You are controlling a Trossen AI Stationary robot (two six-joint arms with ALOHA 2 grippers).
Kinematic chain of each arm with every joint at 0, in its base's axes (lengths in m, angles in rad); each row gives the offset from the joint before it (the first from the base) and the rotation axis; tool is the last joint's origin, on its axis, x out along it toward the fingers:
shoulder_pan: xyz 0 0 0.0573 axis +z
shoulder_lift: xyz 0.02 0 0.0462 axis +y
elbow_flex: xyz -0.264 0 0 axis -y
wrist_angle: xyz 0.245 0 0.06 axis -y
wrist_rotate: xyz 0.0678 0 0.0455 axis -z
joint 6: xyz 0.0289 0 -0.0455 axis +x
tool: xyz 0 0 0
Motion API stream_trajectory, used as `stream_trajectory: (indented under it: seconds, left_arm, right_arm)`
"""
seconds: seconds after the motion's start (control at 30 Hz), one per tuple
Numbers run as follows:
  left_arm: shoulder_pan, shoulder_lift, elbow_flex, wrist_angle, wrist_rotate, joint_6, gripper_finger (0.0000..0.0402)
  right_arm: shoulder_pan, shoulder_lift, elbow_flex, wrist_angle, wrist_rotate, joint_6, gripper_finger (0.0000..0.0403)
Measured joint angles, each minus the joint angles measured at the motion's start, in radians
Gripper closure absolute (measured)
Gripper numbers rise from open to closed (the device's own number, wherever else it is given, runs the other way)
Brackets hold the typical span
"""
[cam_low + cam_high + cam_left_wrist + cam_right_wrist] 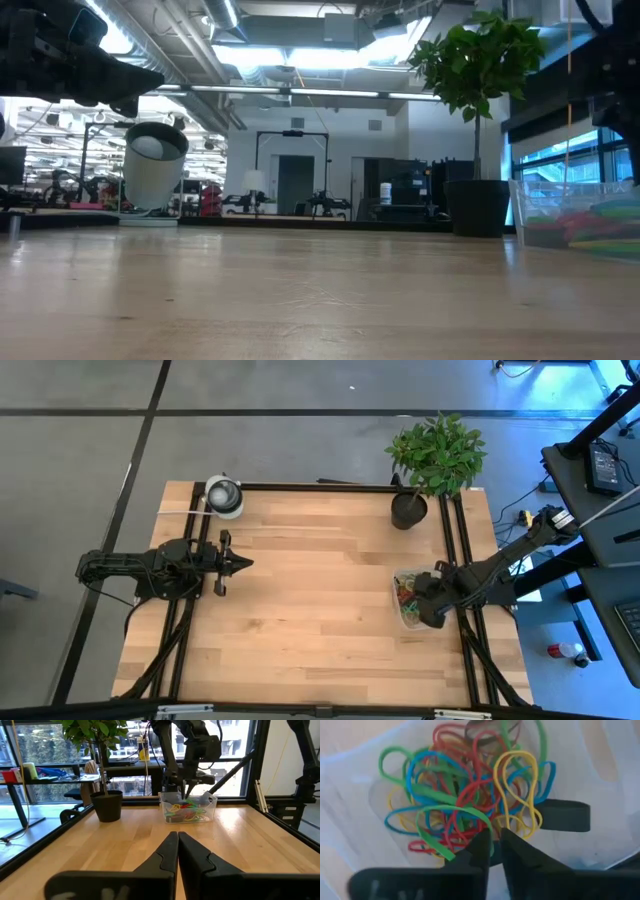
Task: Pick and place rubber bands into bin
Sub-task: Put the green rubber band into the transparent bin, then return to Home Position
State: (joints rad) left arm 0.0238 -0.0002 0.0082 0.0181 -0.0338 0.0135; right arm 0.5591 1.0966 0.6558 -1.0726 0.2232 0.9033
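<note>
From above, the right gripper (428, 603) hangs right over the bin (408, 622) at about 4 o'clock on the worktop (320, 610), near its right edge, which makes sense if it's dropping off a band. The left gripper (238, 563) is parked over at 9 o'clock, well apart from the action, so it looks like it's just waiting. A plant pot (408, 510) sits at 1 o'clock, a white lamp (224, 496) at 11.

Low view: the bin (580, 215) at the right edge already has a colourful pile in it, so most of the job seems done.

Left wrist view: its fingers (170, 852) are pressed together on nothing, pointing across at the bin (187, 809).

Right wrist view: the rubber bands (465, 795) lie tangled in the bin right below. The fingers (517, 852) are just a slit apart, with a green and a yellow band running down to the tips; I can't tell if one's pinched or freshly let go.
</note>
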Motion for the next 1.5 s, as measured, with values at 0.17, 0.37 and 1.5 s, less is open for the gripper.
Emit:
stream_trajectory:
  seconds: [0.17, 0.37, 1.5]
  left_arm:
    - [0.000, 0.000, 0.000, 0.000, 0.000, 0.000, 0.0395]
    - [0.000, 0.000, 0.000, 0.000, 0.000, 0.000, 0.0395]
    - [0.000, 0.000, 0.000, 0.000, 0.000, 0.000, 0.0398]
  right_arm:
    - [0.000, -0.004, 0.002, -0.003, -0.015, -0.072, 0.0296]
    - [0.000, -0.043, 0.044, -0.058, -0.015, -0.097, 0.0233]
    - [-0.250, -0.896, -0.359, 0.747, -0.062, -0.715, 0.0400]
